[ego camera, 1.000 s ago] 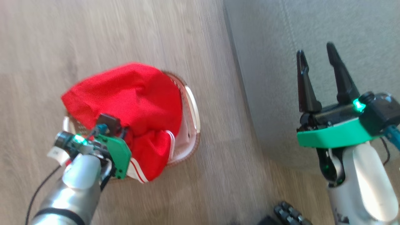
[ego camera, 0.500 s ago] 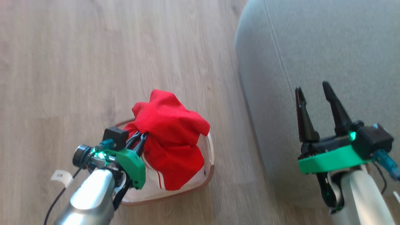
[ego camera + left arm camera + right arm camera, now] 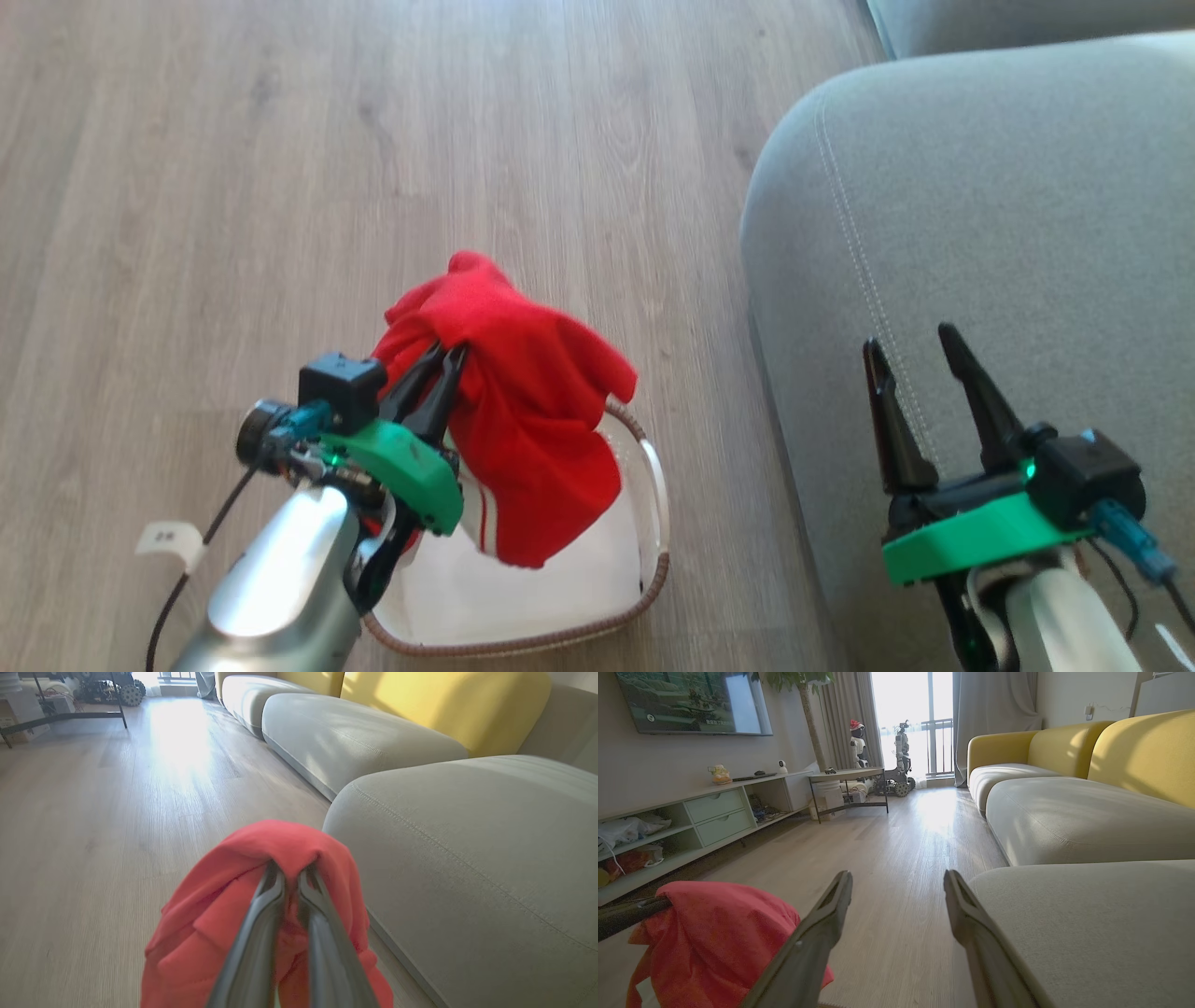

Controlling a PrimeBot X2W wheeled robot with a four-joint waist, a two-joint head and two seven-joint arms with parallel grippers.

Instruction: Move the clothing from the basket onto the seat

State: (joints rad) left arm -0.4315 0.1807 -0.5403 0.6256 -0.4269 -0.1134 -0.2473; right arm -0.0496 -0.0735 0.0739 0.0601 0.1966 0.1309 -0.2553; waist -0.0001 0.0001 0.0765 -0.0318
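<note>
While the left gripper [image 3: 448, 354] pinches the red clothing [image 3: 537, 420] between nearly closed fingers, the bundle hangs over the basket [image 3: 656, 485] on the floor, near the grey seat [image 3: 1008, 233]. Right gripper [image 3: 910, 337]: fingers spread wide, empty, over the seat's front edge.

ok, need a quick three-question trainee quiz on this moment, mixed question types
1. True or false: the left tool is shut on the clothing.
2. The right tool is: A) open and empty, B) shut and empty, C) shut on red fabric.
3. Fill in: the basket stands on the ___, beside the seat.
Key: 1 true; 2 A; 3 floor.
</note>
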